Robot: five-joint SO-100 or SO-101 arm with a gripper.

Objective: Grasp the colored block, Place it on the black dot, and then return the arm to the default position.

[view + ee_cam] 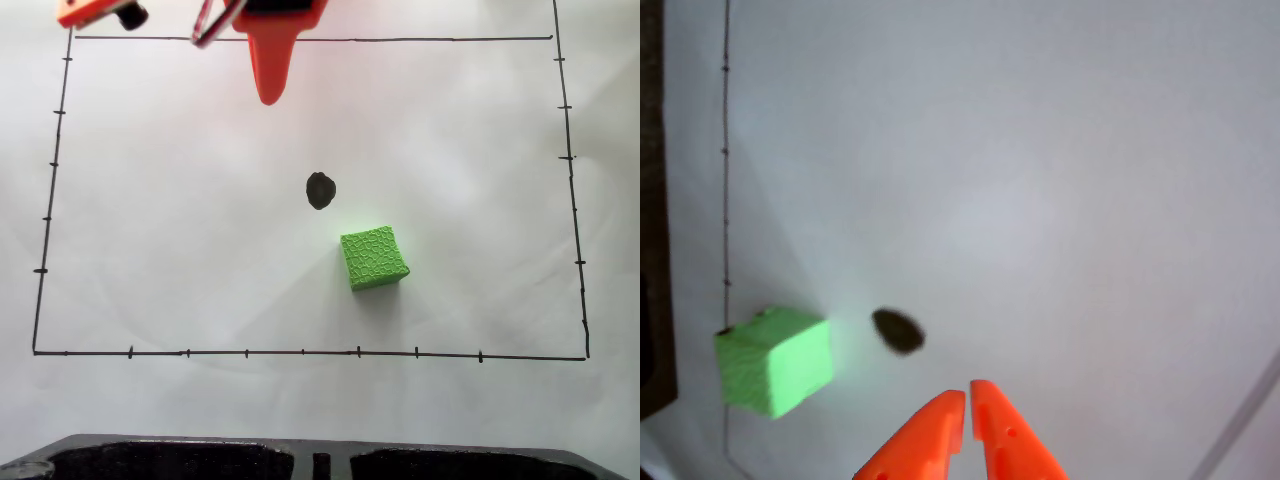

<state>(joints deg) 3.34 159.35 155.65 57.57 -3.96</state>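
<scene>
Orange and pointed, the hand (967, 400) enters the wrist view from the bottom edge with its two fingertips pressed almost together, only a thin slit between them, and nothing held. In the fixed view the arm (272, 50) comes down from the top edge, its tapered finger hanging above the white paper (180, 200) that covers the table, well apart from everything drawn or set there.

Going left to right in the fixed view: a thin black border line (50, 190) with tick marks runs down the left side of the sheet; the black dot (320, 190) sits near the middle, bare and uncovered; the colored block (374, 257), a green cube with a cracked surface, rests flat on the paper just below and to the right of the dot, near it but not touching.

In the wrist view the order is different: the block (775, 358) lies at the lower left against the border line (726, 180), the dot (899, 331) just to its right, and the hand's tips lie below and right of the dot.
</scene>
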